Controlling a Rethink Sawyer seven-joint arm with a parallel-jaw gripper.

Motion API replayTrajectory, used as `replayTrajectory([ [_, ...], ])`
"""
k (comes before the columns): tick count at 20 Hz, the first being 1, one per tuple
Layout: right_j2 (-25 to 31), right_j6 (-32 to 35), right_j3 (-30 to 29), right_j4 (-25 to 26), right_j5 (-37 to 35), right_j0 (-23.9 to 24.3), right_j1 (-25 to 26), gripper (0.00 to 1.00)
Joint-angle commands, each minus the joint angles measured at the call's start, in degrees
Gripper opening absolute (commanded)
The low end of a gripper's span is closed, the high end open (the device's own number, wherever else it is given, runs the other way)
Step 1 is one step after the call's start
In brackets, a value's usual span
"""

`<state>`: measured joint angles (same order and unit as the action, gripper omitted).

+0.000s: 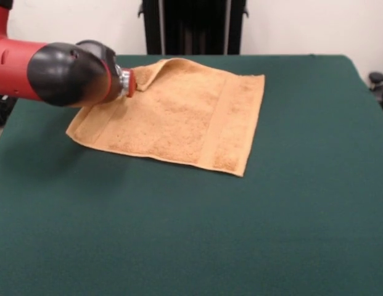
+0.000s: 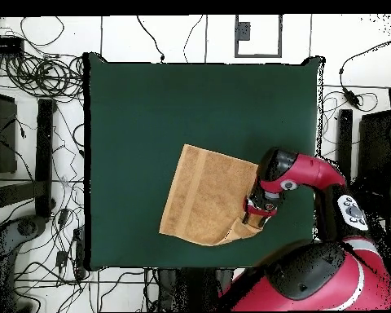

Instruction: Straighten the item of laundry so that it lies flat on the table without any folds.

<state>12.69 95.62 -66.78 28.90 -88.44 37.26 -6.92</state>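
Towel (image 1: 179,117), orange-tan, lies on the green table (image 1: 191,234) toward the robot's side, mostly flat; one corner beside the arm is raised and folded over. Tool (image 1: 131,83) sits at that folded corner, touching the cloth; whether it is spread or pinching cannot be told. Overhead: towel (image 2: 203,194), tool (image 2: 256,213).

A plain white wall (image 1: 314,24) rises behind the desk, broken by a dark upright stand (image 1: 192,26). Tangled black cables (image 2: 37,75) sprawl over a pale, probably tiled, floor (image 2: 191,37).
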Motion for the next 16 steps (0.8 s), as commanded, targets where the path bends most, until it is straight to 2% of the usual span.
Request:
replayTrajectory([
  [1,1.6,-15.2,0.6,6.3,3.8,1.5,0.4,1.00],
  [9,0.6,-14.8,0.6,6.9,0.8,3.1,-1.3,1.00],
  [13,2.6,-12.4,0.3,4.8,10.1,7.0,-1.1,1.00],
  [16,2.7,-8.1,-4.4,4.3,19.9,9.5,-6.7,1.00],
])
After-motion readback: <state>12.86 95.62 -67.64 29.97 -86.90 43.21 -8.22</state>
